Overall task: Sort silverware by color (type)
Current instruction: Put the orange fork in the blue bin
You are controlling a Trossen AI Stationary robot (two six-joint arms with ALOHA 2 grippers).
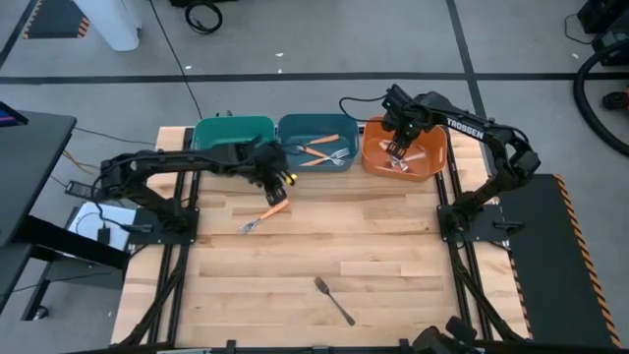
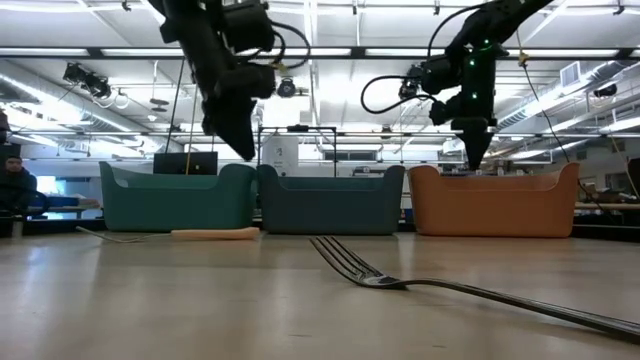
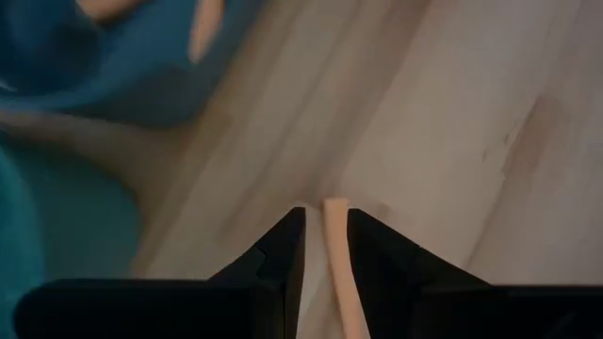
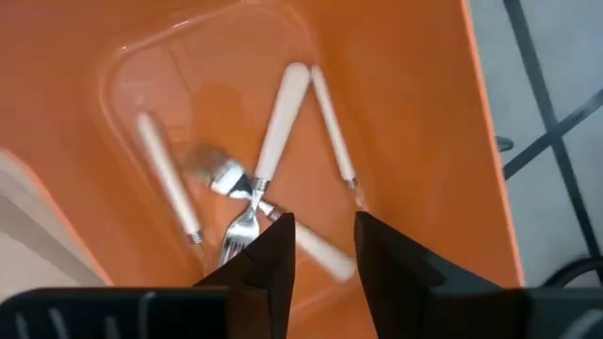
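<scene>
So my left end effector [image 3: 325, 235] is well above the tabletop [image 1: 393, 265] right in front of the bins, fingers parted only a narrow bit with the orange-handled fork [image 1: 267, 213] lying below them, handle end poking up through the gap in my wrist view. The pads aren't down at it yet, so I'd call it neither straddled nor gripped. To do this bit well I reckon I want to close squarely across the handle rather than near the tines, since it's thin and lying flat and could skate or pivot out sideways. Then lift straight before swinging over to the blue-grey middle bin [image 1: 316, 130], which already has orange-handled pieces in it. The teal bin [image 1: 232, 128] is just beside it, so I'd aim well past the shared wall. My right end effector [image 4: 320, 240] hangs over the orange bin [image 1: 371, 157], fingers apart and empty, white-handled utensils [image 4: 273, 127] below it. One plain silver fork [image 1: 333, 300] lies alone, well apart toward the near edge.
</scene>
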